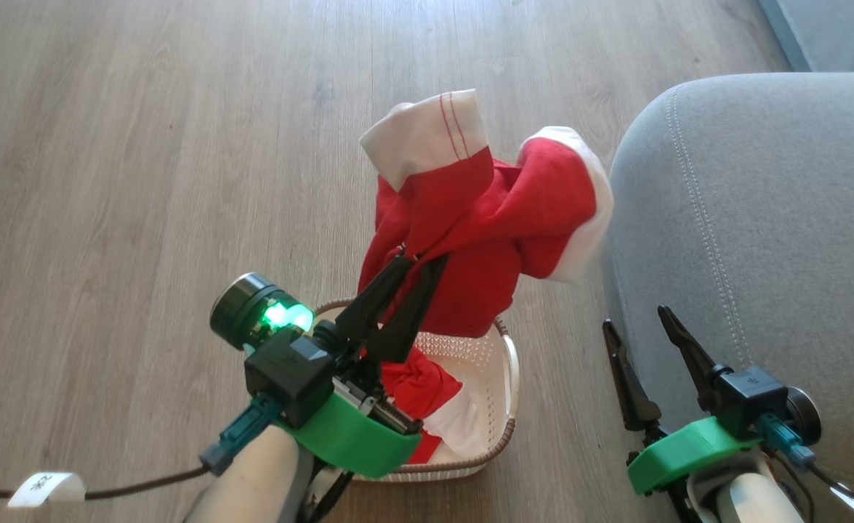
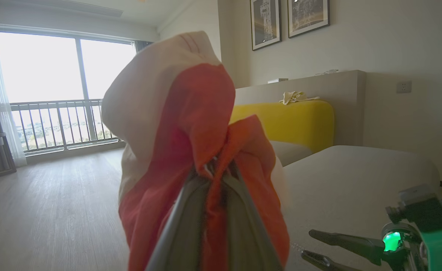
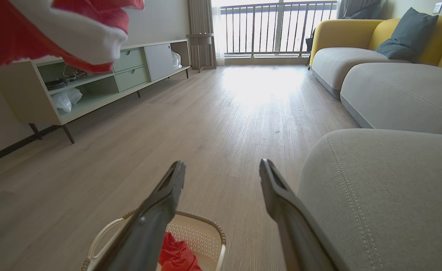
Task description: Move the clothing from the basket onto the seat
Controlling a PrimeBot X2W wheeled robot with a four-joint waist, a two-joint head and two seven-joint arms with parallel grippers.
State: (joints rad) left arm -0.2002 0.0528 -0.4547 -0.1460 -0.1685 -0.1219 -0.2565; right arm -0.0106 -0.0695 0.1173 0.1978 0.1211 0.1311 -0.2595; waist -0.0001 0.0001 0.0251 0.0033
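My left gripper point(image 1: 419, 256) is shut on a red garment with white sleeves point(image 1: 485, 218), which hangs in the air above the basket point(image 1: 503, 407). In the left wrist view the same clothing point(image 2: 190, 124) bunches around the closed fingers point(image 2: 239, 222). More red and white clothing point(image 1: 427, 392) lies in the cream basket on the floor. The grey seat point(image 1: 761, 218) stands to the right of the basket. My right gripper point(image 1: 637, 319) is open with nothing in it, beside the seat's rounded corner. In the right wrist view its fingers point(image 3: 160, 210) spread over the basket point(image 3: 202, 233) and the seat point(image 3: 386, 195).
Pale wood floor point(image 1: 143, 181) stretches left and ahead. The right wrist view shows a low cabinet point(image 3: 93, 82) along the left wall, a yellow-backed sofa point(image 3: 360, 49) with a dark cushion ahead, and a balcony window beyond.
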